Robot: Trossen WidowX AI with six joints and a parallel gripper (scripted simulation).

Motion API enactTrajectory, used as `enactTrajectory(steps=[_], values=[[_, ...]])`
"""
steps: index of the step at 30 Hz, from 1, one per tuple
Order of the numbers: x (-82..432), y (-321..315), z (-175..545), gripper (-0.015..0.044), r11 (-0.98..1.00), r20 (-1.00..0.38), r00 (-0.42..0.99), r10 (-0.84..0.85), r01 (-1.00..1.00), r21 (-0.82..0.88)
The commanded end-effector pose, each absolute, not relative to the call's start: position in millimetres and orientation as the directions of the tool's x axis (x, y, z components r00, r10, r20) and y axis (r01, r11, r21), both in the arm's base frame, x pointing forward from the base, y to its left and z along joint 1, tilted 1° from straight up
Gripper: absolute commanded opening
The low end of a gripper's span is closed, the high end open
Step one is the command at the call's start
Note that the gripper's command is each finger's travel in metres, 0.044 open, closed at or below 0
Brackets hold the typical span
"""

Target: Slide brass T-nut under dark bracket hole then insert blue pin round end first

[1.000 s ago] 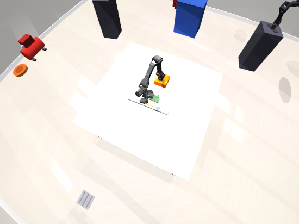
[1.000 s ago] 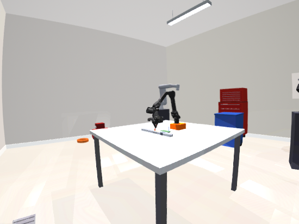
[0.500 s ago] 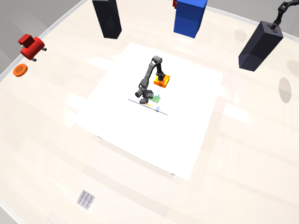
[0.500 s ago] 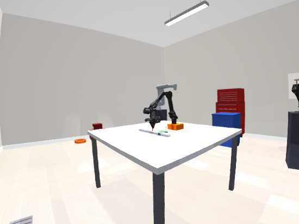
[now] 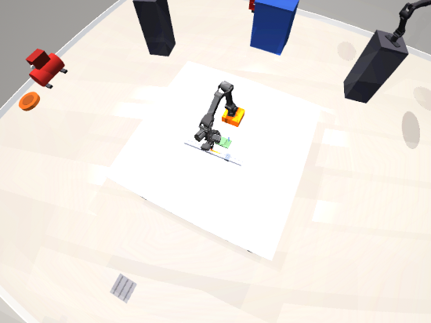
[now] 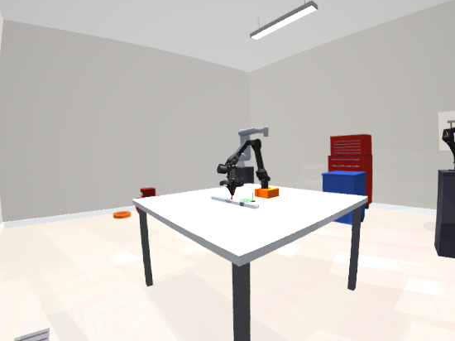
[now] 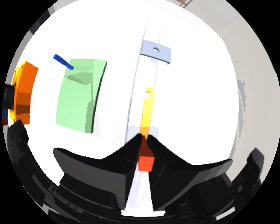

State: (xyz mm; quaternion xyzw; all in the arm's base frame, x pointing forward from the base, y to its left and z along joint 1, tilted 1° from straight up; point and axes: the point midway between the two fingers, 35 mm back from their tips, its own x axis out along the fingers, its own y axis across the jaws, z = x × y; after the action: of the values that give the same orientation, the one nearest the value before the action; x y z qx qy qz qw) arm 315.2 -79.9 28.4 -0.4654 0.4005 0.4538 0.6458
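My gripper (image 7: 145, 140) (image 6: 232, 197) is shut on the orange handle (image 7: 146, 161) of the T-nut, over the rail. The nut's long yellow brass body (image 7: 147, 111) reaches from the fingertips toward the bracket, in line with the rail's slot; whether it lies under the lips I cannot tell. The aluminum rail (image 5: 191, 145) (image 6: 218, 199) runs below the gripper. The bracket (image 7: 162, 52) (image 5: 227, 157) (image 6: 242, 204) with its hole sits across the rail, beyond the nut's far end. The blue pin (image 7: 63, 62) (image 6: 252, 196) stands up from the green tray (image 7: 75, 102) (image 5: 225, 144).
The orange base block (image 5: 233, 118) (image 6: 268, 192) (image 7: 25, 95) of the arm stands behind the green tray. The tray lies beside the rail, on the base's side. The rail and tray rest on the white table (image 5: 243, 213) (image 6: 232, 233).
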Motion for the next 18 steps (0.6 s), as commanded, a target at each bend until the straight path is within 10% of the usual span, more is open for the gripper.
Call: enactTrajectory(steps=[1, 18], values=[[317.1, -81.2, 27.5, -0.015, 0.161, -0.943, 0.256, 0.212, -0.961, -0.224], [319.2, -81.5, 27.7, -0.015, 0.163, -0.95, 0.224, 0.217, -0.968, -0.191]])
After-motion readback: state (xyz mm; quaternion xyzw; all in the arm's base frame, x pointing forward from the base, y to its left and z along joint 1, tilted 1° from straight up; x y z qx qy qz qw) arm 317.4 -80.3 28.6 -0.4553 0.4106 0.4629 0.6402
